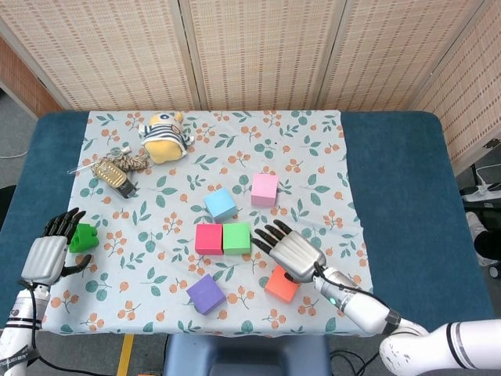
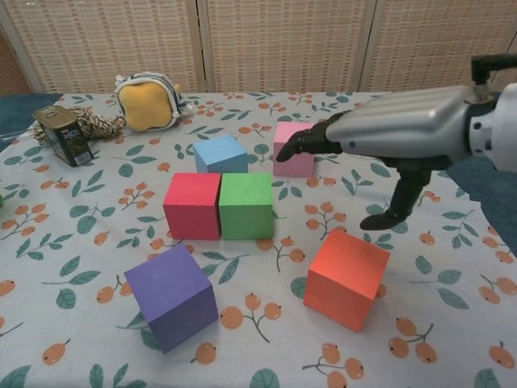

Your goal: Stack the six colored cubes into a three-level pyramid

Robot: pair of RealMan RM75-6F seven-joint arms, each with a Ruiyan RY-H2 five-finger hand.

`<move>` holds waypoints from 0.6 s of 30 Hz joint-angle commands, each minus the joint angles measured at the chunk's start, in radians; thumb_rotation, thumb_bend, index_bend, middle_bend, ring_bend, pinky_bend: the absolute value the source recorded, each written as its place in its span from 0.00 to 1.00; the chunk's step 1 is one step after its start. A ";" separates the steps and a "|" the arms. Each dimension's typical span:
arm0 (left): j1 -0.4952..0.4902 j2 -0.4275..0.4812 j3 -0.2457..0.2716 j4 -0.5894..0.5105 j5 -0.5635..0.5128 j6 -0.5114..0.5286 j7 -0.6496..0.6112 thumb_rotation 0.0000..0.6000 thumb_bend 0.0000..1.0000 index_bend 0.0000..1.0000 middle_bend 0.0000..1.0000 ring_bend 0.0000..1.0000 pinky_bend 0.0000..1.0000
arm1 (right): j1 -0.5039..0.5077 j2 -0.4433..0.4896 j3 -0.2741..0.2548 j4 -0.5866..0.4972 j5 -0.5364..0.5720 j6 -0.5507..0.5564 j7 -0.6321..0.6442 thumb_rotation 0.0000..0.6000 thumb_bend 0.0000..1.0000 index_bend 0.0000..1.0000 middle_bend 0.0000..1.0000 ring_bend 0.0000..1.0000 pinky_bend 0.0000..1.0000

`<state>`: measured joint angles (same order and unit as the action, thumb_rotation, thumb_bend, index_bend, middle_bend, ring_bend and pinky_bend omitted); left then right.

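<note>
cubes lie scattered on the floral cloth point(image 1: 313, 168) over the blue surface point(image 1: 399, 180), none stacked. nearest the robot sits the purple cube point(image 1: 206, 294), alone at the front edge of the cloth, and to its right the orange cube point(image 1: 281, 285), tilted at an angle to the others. the right hand point(image 1: 288, 250) hovers just above and behind the orange cube, palm down, fingers point(image 2: 303, 143) spread apart and holding nothing; in the chest view its thumb hangs down beside the orange cube without touching it. further back, the red cube point(image 1: 208, 238) and green cube point(image 1: 236, 237) stand side by side, touching, with the green one on the right. behind them the light blue cube point(image 1: 220, 204) sits turned slightly, near the back edge of the red and green pair, and the pink cube point(image 1: 264, 189) stands to its right, apart from it. off at the left edge of the cloth, the left hand point(image 1: 48, 250) rests with its fingers loosely extended toward a small green block point(image 1: 81, 237), touching or nearly touching it; i cannot tell whether it grips the block. at the far left lie a tin can point(image 1: 115, 179) beside a coil of rope point(image 1: 125, 163), and a yellow plush toy point(image 1: 163, 137) behind them.
</note>
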<state>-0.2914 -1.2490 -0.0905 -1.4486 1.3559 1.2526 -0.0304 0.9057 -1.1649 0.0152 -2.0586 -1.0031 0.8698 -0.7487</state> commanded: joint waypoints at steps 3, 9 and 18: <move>0.001 -0.002 -0.004 0.000 -0.009 -0.002 0.008 1.00 0.31 0.00 0.00 0.00 0.09 | -0.053 0.001 -0.104 0.104 -0.225 -0.061 0.061 1.00 0.16 0.00 0.00 0.00 0.01; 0.007 -0.005 -0.014 -0.003 -0.028 0.008 0.016 1.00 0.31 0.00 0.00 0.00 0.09 | -0.063 -0.014 -0.141 0.159 -0.304 -0.070 0.035 1.00 0.15 0.00 0.00 0.00 0.00; 0.006 -0.011 -0.019 -0.002 -0.039 0.003 0.034 1.00 0.31 0.00 0.00 0.00 0.10 | -0.070 -0.070 -0.127 0.219 -0.342 -0.075 0.055 1.00 0.15 0.00 0.00 0.00 0.00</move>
<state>-0.2857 -1.2604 -0.1091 -1.4505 1.3166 1.2558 0.0041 0.8354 -1.2260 -0.1160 -1.8482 -1.3470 0.7982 -0.6905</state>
